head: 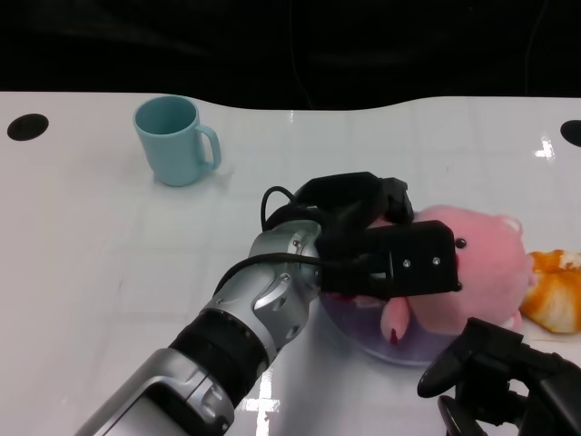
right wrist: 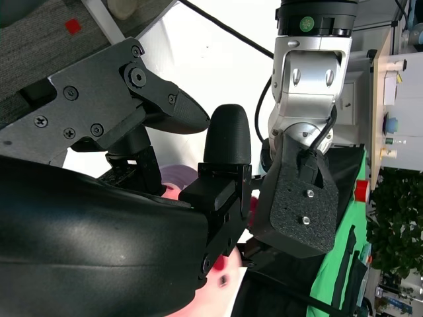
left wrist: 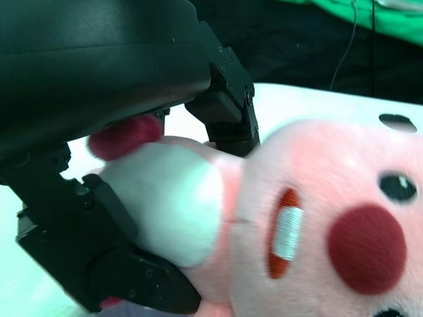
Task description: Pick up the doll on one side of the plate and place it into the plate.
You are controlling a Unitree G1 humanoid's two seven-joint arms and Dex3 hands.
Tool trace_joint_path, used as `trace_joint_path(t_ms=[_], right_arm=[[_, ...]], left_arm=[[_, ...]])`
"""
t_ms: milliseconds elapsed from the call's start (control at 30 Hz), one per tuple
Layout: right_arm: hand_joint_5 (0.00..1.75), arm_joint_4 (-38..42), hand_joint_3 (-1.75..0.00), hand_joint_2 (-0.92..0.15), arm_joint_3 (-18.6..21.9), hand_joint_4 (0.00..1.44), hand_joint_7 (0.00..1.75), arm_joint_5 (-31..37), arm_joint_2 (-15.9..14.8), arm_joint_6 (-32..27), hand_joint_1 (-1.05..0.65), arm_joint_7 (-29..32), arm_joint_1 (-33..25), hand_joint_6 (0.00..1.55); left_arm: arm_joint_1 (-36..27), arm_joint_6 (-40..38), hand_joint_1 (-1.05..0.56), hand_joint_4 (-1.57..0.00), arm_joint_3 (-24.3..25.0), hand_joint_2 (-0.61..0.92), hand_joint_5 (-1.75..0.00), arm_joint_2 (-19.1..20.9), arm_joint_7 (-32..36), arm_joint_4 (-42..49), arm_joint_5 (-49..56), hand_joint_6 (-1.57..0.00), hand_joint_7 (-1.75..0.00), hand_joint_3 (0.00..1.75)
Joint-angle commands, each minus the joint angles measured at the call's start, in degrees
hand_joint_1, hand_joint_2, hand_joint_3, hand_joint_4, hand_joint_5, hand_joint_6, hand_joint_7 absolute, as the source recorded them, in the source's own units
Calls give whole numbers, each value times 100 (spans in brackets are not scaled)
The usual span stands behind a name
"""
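The pink plush doll [head: 481,263] lies at the right of the table, its lower part over the pale purple plate [head: 399,350]. My left hand [head: 381,245] grips the doll's body from the left. In the left wrist view, black fingers [left wrist: 99,218] wrap the doll [left wrist: 317,224] around its white belly. My right hand [head: 495,368] sits at the lower right, just in front of the plate, holding nothing. Its fingers [right wrist: 228,142] are closed in the right wrist view, where my left hand [right wrist: 297,211] shows beyond them.
A light blue mug [head: 174,139] stands at the back left. An orange object [head: 556,289] lies at the right edge, touching or just beside the doll. Dark round holes [head: 27,126] mark the table's far corners.
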State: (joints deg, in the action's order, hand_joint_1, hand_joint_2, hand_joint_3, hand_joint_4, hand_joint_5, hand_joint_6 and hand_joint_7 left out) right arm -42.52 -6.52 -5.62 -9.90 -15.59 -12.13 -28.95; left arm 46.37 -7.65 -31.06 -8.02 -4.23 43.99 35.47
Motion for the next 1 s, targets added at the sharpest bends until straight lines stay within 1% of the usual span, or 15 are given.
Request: trace_joint_path(t_ms=[33, 67, 100, 167, 200, 300, 367, 400, 500, 633, 767, 1000], right_arm=[[171, -37, -103, -58, 59, 67, 136, 19, -78, -5, -29, 13, -3, 59], [171, -31, -103, -58, 79, 67, 136, -4, -87, -3, -29, -5, -3, 59], [171, -26, -103, -58, 97, 67, 136, -23, -94, 2, -29, -19, -2, 59], [171, -24, -103, -58, 119, 67, 136, -46, -102, 1, -29, -36, 1, 58], [172, -31, -103, -58, 126, 67, 136, -49, -104, -16, -29, -39, 2, 58], [172, -42, -103, -59, 144, 66, 136, -59, -102, -39, -29, -47, 6, 58], [173, -39, -103, -59, 165, 66, 136, -79, -97, -50, -29, -54, 11, 58], [172, -36, -103, -59, 179, 66, 136, -91, -102, -56, -28, -61, 14, 58], [173, -32, -102, -59, 202, 65, 136, -110, -115, -70, -29, -82, 22, 58], [173, -31, -103, -59, 231, 66, 137, -140, -115, -80, -29, -100, 24, 58], [172, -13, -103, -58, 298, 66, 136, -187, -129, -93, -28, -131, 35, 58], [173, 10, -103, -58, 337, 66, 136, -226, -156, -101, -28, -138, 63, 58]], left_arm=[[142, -38, -54, -28, -233, 92, -87, 173, -203, -158, 214, -49, -7, 16], [148, -27, -59, -25, -372, 92, -67, 253, -225, -200, 364, -43, -4, 19], [149, -9, -69, -14, -488, 92, -50, 323, -233, -236, 491, -31, -1, 26], [140, 12, -78, -5, -618, 92, -39, 414, -243, -299, 636, -22, 0, 33], [140, 14, -84, -2, -661, 92, -30, 451, -279, -330, 681, -16, 0, 38], [149, 11, -92, 0, -769, 92, -16, 547, -370, -407, 807, -9, 0, 45], [151, 11, -94, 0, -821, 92, -13, 616, -442, -466, 879, -7, -1, 46], [146, 16, -99, 0, -841, 92, -5, 667, -501, -516, 906, -4, -1, 49], [101, 53, -104, 0, -842, 92, 0, 779, -569, -657, 948, -2, 0, 51], [0, 65, -105, 0, -761, 92, 0, 929, -614, -945, 908, 0, 0, 51], [-226, 112, -105, 0, -534, 92, 0, 1188, -688, -1550, 766, -1, -1, 51], [-749, 179, -103, -1, -216, 92, 0, 1691, -1013, -2812, 595, -2, -1, 49]])
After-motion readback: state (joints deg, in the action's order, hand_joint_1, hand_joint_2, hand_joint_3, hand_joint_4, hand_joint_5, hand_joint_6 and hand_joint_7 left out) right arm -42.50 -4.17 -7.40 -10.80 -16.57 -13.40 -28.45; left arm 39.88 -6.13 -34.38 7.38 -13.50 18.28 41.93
